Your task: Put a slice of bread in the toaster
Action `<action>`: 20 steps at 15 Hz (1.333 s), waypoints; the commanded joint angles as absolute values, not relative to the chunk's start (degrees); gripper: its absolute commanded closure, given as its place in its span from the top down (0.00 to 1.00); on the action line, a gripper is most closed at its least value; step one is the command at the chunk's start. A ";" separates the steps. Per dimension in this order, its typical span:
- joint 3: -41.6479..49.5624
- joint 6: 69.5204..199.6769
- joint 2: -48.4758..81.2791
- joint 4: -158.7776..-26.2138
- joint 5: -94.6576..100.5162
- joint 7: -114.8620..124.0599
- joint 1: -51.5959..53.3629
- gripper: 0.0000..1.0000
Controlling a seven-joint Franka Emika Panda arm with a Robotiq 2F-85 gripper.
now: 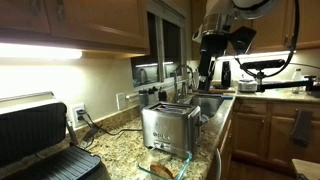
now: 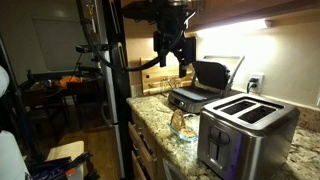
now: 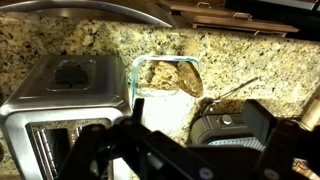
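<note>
**Kitchen counter: bread in dish, toaster slots empty, gripper aloft**

Item 1. The toaster (image 1: 170,125): boxy stainless steel, upright on the speckled granite counter (image 3: 250,60). Two top slots, both dark in an exterior view (image 2: 245,108).

Item 2. The slice of bread (image 3: 168,74): tan-brown, lying inside the clear glass dish (image 3: 137,78). The dish sits on the counter just beside the toaster. Bread is not in the toaster and is apart from the gripper.

Item 3. The gripper (image 2: 172,52): hangs well above the toaster and off to one side of it, fingers pointing down. Fingers stand apart with nothing between them. In the wrist view its dark body fills the lower edge, above the toaster and dish.

Item 4. Black and silver contact grill (image 2: 205,82): lid raised, on the same counter, beyond the dish from the toaster.

Item 5. Sink (image 1: 210,102): set in the counter behind the toaster.
</note>
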State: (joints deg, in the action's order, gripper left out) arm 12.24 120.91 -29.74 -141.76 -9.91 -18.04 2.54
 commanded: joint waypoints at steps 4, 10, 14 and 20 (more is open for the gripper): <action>11.35 120.65 -29.61 -141.60 -10.45 -18.47 1.51 1.00; 11.35 120.65 -29.61 -141.59 -10.45 -18.47 1.51 1.00; 11.24 120.82 -29.50 -141.51 -10.37 -18.45 1.45 1.00; 11.40 121.10 -28.07 -140.71 -10.25 -18.88 1.08 1.00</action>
State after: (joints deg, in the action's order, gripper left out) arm 11.80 120.91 -29.25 -141.43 -9.91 -18.04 2.07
